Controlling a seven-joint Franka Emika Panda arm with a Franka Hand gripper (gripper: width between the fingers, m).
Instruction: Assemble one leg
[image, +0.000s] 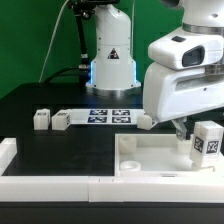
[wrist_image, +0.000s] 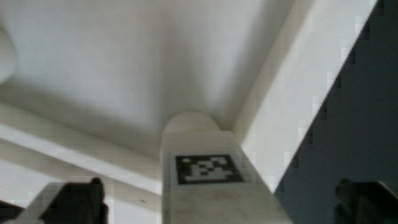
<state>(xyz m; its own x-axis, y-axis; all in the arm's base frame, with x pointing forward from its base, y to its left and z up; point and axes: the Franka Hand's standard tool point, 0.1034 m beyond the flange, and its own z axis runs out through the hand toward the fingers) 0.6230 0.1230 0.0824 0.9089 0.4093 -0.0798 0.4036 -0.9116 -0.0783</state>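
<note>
The black bench (image: 60, 150) carries the work. The large flat white square panel (image: 150, 160) lies under the hand, and a low white rail (image: 50, 185) borders the bench on the side of the panel away from the robot's base. The marker board (image: 110, 116) lies well away from the hand, out past the panel's far edge.

The hand (wrist_image: 222, 203) hangs over the panel with its fingers (wrist_image: 71, 203) spread wide. The leg (wrist_image: 208, 168) stands upright between them with a gap showing on either side, so the hand is released and grips nothing. Whether the leg's foot sits in a corner socket cannot be told.

Three loose legs (image: 41, 120) lie well apart from the hand, near the marker board.

The leg looks like light, rigid moulded plastic, smooth enough to slip. The best hold is likely on two opposite flat flanks, low and square, so it does not twist. There is open room above and toward the bench's bare middle. The panel's raised edge and the rail crowd any low sideways move.
</note>
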